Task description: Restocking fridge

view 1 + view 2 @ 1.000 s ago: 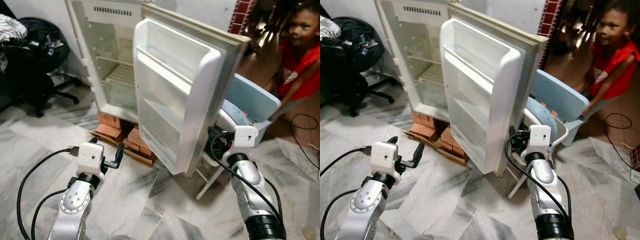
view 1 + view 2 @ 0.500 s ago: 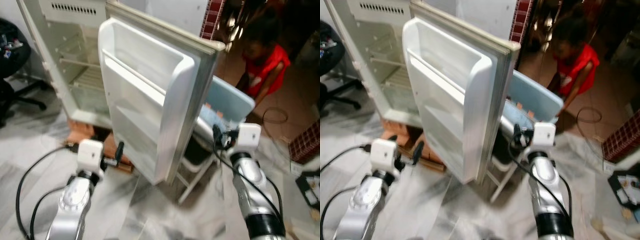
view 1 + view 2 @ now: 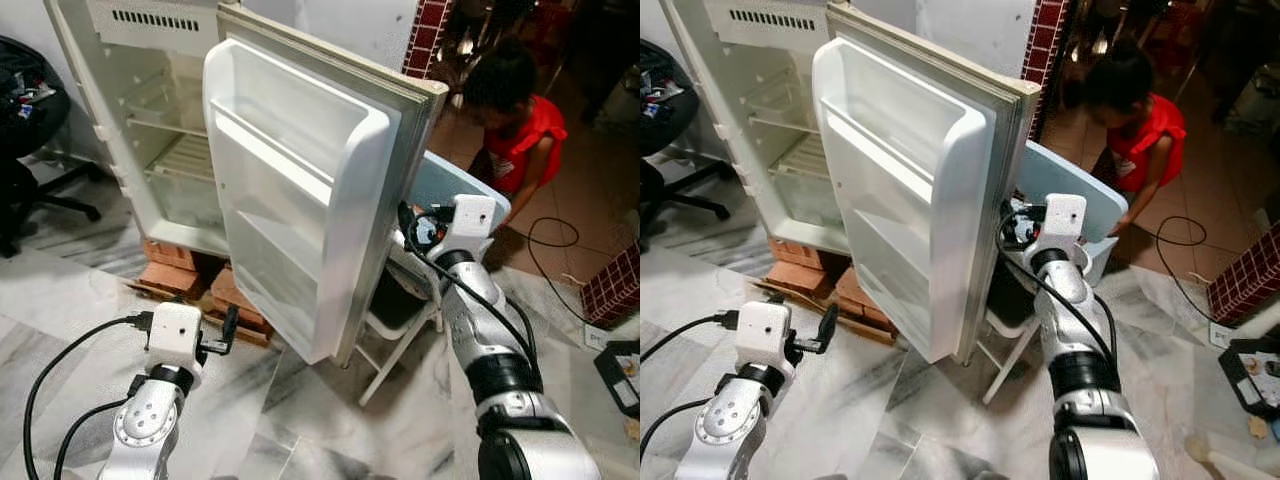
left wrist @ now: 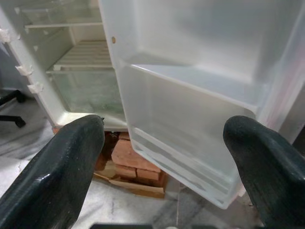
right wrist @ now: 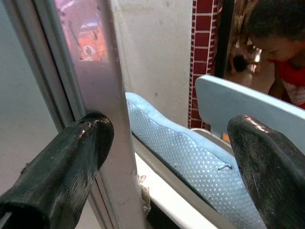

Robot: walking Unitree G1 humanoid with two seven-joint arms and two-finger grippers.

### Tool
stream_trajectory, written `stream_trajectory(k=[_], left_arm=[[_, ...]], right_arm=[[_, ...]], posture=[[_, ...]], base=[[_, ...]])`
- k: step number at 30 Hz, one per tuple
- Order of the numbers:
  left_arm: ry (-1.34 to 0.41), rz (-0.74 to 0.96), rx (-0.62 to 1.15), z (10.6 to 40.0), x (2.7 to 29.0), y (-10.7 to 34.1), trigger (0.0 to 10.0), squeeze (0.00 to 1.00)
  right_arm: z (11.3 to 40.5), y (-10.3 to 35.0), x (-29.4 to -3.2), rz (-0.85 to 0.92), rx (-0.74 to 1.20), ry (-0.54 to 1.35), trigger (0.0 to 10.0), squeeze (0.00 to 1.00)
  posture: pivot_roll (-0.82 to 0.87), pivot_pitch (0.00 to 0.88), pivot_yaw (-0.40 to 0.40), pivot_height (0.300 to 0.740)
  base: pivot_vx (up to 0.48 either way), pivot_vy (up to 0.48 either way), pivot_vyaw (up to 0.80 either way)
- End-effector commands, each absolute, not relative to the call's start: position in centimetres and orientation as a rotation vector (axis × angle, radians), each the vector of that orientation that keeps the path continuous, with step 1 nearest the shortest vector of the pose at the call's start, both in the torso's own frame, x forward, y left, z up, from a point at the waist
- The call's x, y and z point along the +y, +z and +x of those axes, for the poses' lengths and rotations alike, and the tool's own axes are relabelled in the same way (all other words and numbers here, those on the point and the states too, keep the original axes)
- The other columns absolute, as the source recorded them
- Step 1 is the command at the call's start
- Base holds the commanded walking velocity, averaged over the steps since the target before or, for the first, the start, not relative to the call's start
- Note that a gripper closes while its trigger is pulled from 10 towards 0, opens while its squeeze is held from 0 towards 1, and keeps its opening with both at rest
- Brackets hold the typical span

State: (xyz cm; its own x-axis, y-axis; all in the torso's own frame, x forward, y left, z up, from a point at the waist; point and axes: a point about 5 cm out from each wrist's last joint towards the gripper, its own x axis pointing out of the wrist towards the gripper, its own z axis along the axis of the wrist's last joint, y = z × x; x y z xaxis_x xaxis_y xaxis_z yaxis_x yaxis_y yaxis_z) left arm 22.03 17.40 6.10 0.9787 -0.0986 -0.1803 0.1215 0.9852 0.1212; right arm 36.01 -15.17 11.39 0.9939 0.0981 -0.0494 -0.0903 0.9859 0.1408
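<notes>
Underfoot, grey-veined marble floor [image 3: 320, 420]. Near left, left gripper [image 3: 222, 335] hovers low, fingers spread, aimed at door shelves. Right gripper [image 5: 167, 157] at outer edge of fridge door [image 3: 300, 190], fingers spread, one finger [image 5: 66, 162] touching door edge. Door swung wide open, shelves bare. Fridge [image 3: 150, 120] far left, standing on bricks [image 3: 175, 282]. Pale blue chair [image 3: 455, 190] just behind door. Office chair [image 3: 25, 120] far left. Person in red top [image 3: 520, 130] crouching far right beside red brick pillar [image 3: 425, 35].
</notes>
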Motion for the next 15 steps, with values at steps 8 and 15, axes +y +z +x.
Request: stream_trajectory(k=[8,15], left_arm=[[-0.117,0.139,0.147,21.9,16.9,6.8,10.0,0.0],[-0.128,0.137,0.15,21.9,16.5,6.8,10.0,0.0]], right_arm=[[37.1,15.7,-9.0,0.545,-0.063,0.463,10.0,0.0],[31.4,20.3,-3.3,0.952,-0.142,1.053,10.0,0.0]], posture=[[0.13,0.018,-0.062,0.74],[0.13,0.024,-0.063,0.74]], base=[[0.0,0.0,0.0],[0.0,0.0,0.0]])
